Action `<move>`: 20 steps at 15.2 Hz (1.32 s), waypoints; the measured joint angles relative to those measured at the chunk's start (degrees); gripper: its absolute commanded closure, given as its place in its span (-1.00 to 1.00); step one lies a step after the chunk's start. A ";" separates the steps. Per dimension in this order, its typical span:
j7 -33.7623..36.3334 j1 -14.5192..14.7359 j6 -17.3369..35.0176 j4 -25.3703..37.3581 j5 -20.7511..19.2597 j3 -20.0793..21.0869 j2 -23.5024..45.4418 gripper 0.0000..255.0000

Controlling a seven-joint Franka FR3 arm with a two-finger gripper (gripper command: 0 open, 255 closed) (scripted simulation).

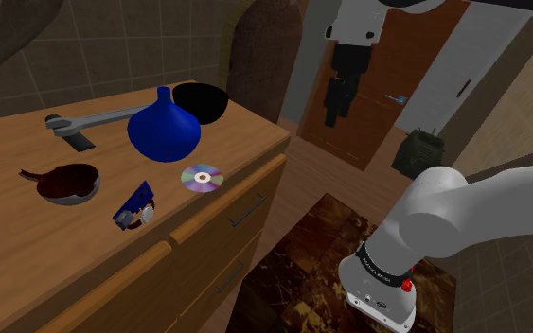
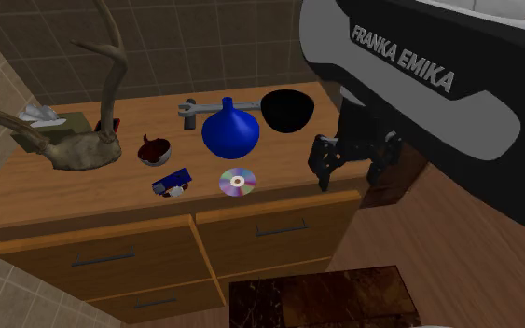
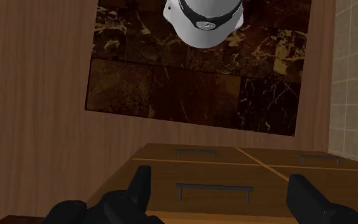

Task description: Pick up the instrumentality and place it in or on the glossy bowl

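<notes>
A grey wrench (image 1: 89,121) (image 2: 195,108) lies at the back of the wooden counter (image 1: 27,246), behind a blue vase (image 1: 164,128) (image 2: 227,132). Next to the vase stands a glossy black bowl (image 1: 203,101) (image 2: 286,110). My gripper (image 1: 338,115) (image 2: 349,170) (image 3: 222,197) hangs open and holds nothing. It is beyond the counter's end by the black bowl, over the floor and apart from every object. In the wrist view its fingers (image 3: 139,191) stand wide apart above the drawer fronts (image 3: 214,188).
A shiny disc (image 1: 202,177) (image 2: 237,181), a dark red bowl (image 1: 68,182) (image 2: 155,149) and a small blue object (image 1: 134,204) (image 2: 172,181) lie near the counter's front. Antlers (image 2: 74,144) and a tissue box (image 2: 55,121) sit at the second exterior view's left. A dark marble mat (image 3: 196,76) covers the floor.
</notes>
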 measured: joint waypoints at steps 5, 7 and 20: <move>-0.50 3.15 8.08 -3.65 -1.87 5.15 -0.56 -1.00; -0.76 4.98 13.91 -6.93 -3.47 8.30 -1.10 -1.00; 9.67 7.90 51.62 -20.60 -24.26 34.78 5.59 -1.00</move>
